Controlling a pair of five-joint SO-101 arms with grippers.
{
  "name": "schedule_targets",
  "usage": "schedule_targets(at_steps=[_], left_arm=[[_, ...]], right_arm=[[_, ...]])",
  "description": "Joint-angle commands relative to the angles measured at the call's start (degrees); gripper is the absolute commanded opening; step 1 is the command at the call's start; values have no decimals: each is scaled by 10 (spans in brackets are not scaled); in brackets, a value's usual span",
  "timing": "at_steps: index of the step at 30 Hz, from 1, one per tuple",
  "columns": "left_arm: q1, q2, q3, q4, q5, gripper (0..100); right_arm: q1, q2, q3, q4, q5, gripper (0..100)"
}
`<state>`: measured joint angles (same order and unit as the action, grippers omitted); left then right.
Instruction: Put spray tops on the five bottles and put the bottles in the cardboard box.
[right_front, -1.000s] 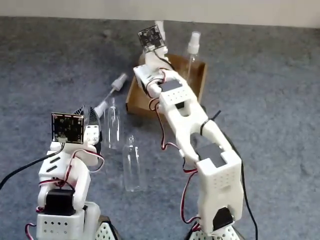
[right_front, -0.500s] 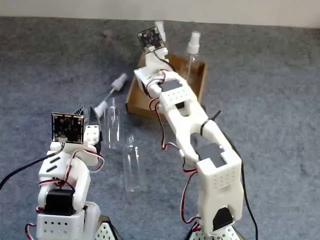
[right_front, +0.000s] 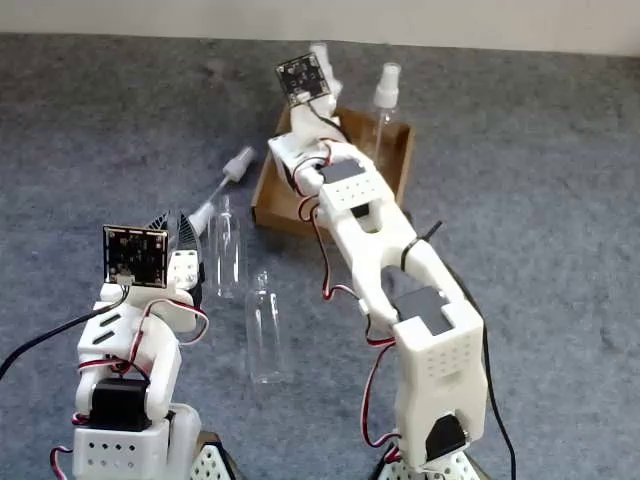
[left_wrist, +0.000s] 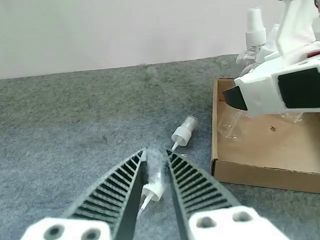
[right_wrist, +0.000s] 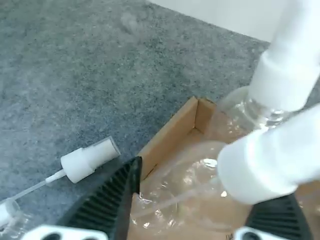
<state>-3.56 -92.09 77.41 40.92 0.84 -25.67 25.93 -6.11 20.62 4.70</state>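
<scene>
My left gripper (right_front: 186, 228) (left_wrist: 156, 155) rests low over the carpet, open a little, its fingers on either side of a white spray top (left_wrist: 151, 192) (right_front: 201, 214) that lies there. A second spray top (right_front: 238, 164) (left_wrist: 184, 133) lies farther out, near the cardboard box (right_front: 402, 165) (right_wrist: 170, 134). Two uncapped clear bottles (right_front: 225, 250) (right_front: 264, 325) lie on the carpet between the arms. My right gripper (right_wrist: 200, 192) is over the box, shut on a tilted bottle (right_wrist: 175, 197) with its spray top on. Another capped bottle (right_front: 384, 98) (right_wrist: 295, 55) stands in the box.
Grey carpet covers the table, with open floor to the left of and beyond the box. A pale wall runs along the far edge. The right arm (right_front: 380, 240) stretches diagonally across the middle, right of the lying bottles.
The right wrist has shifted very slightly over the box. The left arm and the loose things on the carpet have not moved.
</scene>
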Motion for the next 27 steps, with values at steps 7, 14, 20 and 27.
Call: schedule_targets(at_steps=[7, 14, 20, 27], left_arm=[[11, 7, -32, -1, 2, 4], [11, 7, -33, -1, 2, 4], [11, 7, -33, -1, 2, 4], [11, 7, -33, -2, 2, 4]], right_arm=[[-7, -18, -10, 42, 5, 290], [-15, -19, -10, 42, 5, 290], [-40, -19, -10, 43, 43, 289], [-40, -19, -11, 76, 44, 289]])
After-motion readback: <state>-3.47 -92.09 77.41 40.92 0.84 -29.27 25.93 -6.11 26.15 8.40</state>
